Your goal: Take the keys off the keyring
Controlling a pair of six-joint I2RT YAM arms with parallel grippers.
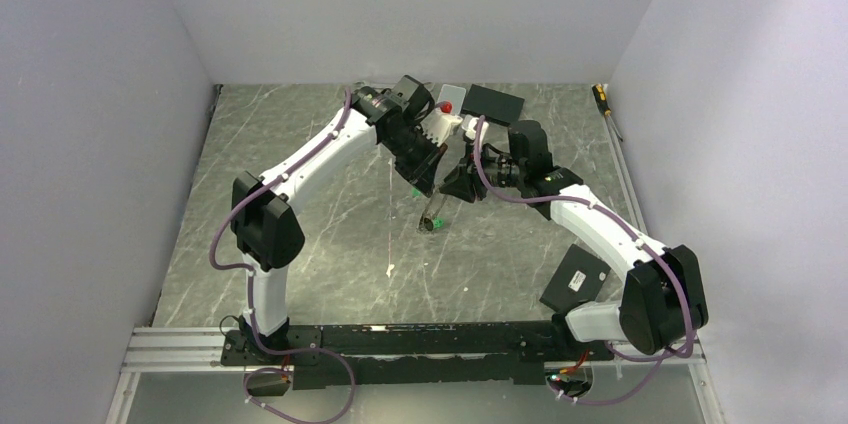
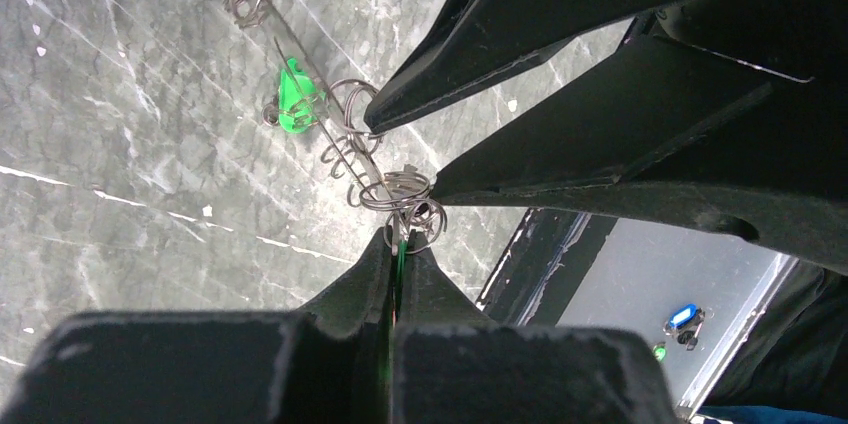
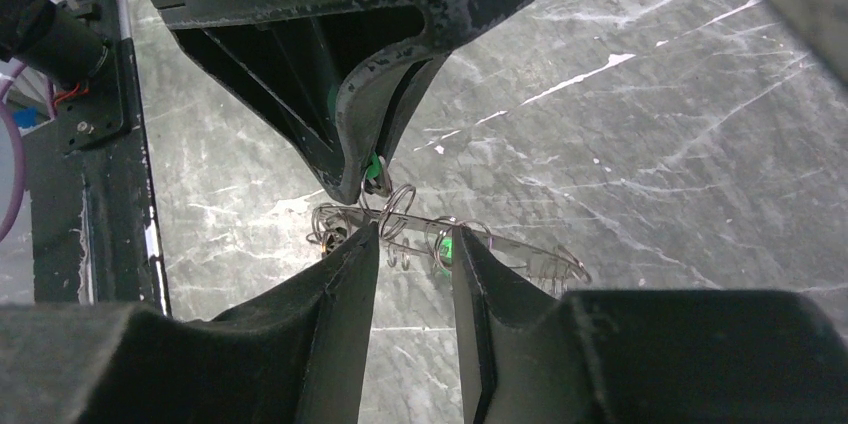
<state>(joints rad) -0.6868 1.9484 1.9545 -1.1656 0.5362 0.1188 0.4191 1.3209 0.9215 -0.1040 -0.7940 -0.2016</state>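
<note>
The keyring (image 2: pixel 345 139) is a thin grey wire loop carrying several small split rings, held above the table between both grippers. My left gripper (image 2: pixel 400 242) is shut on a green-headed key (image 2: pixel 401 249), seen only as a thin green sliver between the pads. A second green key (image 2: pixel 293 99) hangs further along the wire. My right gripper (image 3: pixel 412 236) is open, its two fingertips against the keyring (image 3: pixel 500 240) on either side of some rings. A green key (image 3: pixel 447 247) shows beside its right finger. The black key is not clearly visible. In the top view both grippers (image 1: pixel 425 187) (image 1: pixel 458 184) meet mid-table.
A black box (image 1: pixel 492 101) and a white item with a red part (image 1: pixel 447 104) lie at the back. A screwdriver (image 1: pixel 603 96) lies at the far right edge. A black square pad (image 1: pixel 577 279) sits near the right arm's base.
</note>
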